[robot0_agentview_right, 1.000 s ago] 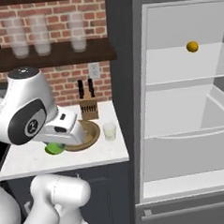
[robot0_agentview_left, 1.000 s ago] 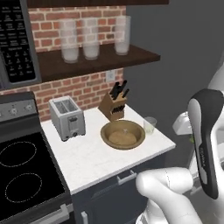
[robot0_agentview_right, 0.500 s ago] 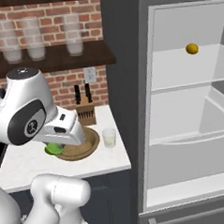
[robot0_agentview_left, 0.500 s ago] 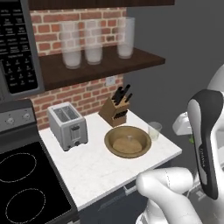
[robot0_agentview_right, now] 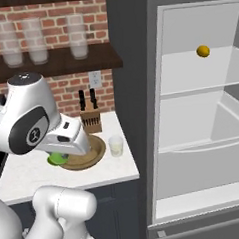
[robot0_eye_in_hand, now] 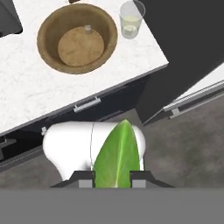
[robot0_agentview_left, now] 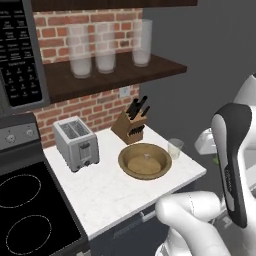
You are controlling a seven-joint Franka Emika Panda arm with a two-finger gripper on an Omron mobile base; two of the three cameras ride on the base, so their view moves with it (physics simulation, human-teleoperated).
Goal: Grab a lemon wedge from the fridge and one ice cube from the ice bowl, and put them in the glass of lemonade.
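My gripper (robot0_eye_in_hand: 113, 175) is shut on the lemon wedge (robot0_eye_in_hand: 117, 155), a yellow-green sliver standing up between the finger tips. It hangs off the counter's front edge, over the floor. In the right base view the wedge (robot0_agentview_right: 56, 159) peeks out below the hand, in front of the ice bowl (robot0_agentview_right: 93, 152). The brown ice bowl (robot0_eye_in_hand: 77, 38) holds one ice cube (robot0_eye_in_hand: 88, 29) near its far rim. The glass of lemonade (robot0_eye_in_hand: 131, 19) stands just right of the bowl, near the counter's corner. The fridge (robot0_agentview_right: 201, 111) is open, its pale shelves showing.
A toaster (robot0_agentview_left: 76, 142) and a knife block (robot0_agentview_left: 132, 125) stand on the white counter (robot0_agentview_left: 110, 190) behind and left of the bowl. Tall frosted glasses (robot0_agentview_left: 106, 47) line the shelf above. A small yellow-orange round thing (robot0_agentview_right: 203, 51) lies on the fridge's upper shelf. The stove (robot0_agentview_left: 20, 210) is at left.
The whole picture has shifted a little, so the base has moved slightly relative to the counter. The gripper stays shut on the wedge; bowl and glass stand as before.
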